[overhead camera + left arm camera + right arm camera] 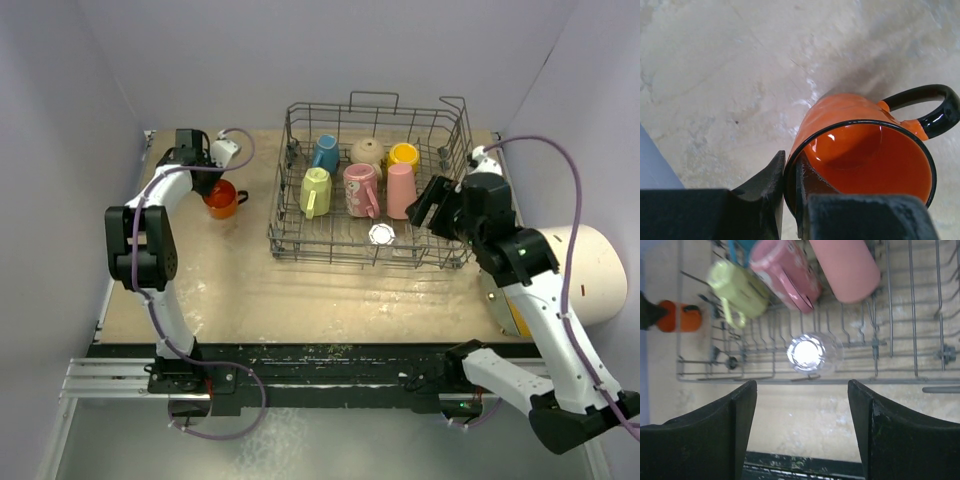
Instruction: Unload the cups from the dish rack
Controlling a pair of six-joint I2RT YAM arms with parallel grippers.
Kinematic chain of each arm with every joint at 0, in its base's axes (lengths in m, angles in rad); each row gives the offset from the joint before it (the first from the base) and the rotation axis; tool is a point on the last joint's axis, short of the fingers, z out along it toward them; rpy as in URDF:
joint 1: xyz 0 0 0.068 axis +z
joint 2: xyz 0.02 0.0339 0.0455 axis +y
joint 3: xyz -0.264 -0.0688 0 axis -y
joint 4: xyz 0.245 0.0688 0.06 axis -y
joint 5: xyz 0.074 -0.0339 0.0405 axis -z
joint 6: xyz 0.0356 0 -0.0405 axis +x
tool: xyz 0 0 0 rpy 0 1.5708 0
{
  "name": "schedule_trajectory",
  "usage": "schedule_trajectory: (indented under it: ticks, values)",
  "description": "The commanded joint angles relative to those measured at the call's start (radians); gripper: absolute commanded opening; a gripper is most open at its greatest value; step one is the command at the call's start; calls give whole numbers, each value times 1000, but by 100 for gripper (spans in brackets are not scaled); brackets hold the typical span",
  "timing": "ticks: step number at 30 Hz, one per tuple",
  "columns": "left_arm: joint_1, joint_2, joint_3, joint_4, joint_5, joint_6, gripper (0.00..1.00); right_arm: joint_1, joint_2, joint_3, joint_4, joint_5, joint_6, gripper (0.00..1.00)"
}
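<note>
Orange mug (850, 117) rim pinched by left pincer (789, 172); right pincer (801, 390) wide.

From where I stood, the white-and-black left arm (150, 225) was folded sharply at the elbow and stretched to the far left. Its black left gripper (790, 172) pointed down, jaws pinched on the rim of a glossy orange mug with a black handle (845, 110), one finger inside and one outside. The white-and-black right arm (545, 300) leaned forward and inward. Its black right gripper (802, 390) was spread wide, with nothing between its fingers.
</note>
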Motion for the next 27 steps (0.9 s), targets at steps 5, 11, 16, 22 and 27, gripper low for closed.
schedule_trajectory:
  ticks: [5, 11, 16, 22, 27]
  values:
    - [16, 51, 181, -34, -12, -91, 44, 0, 173, 173, 14, 52, -137, 85]
    - [40, -107, 186, -95, 81, -97, 85, 14, 401, 243, 13, 101, -244, 89]
    - [43, -253, 204, -198, 172, -122, 99, 121, 504, 286, -2, 172, -271, 94]
    - [43, -375, 213, -340, 299, -144, 99, 171, 584, 272, -24, 200, -258, 95]
    - [42, -466, 176, -425, 386, -130, 99, 177, 597, 229, -14, 241, -270, 97]
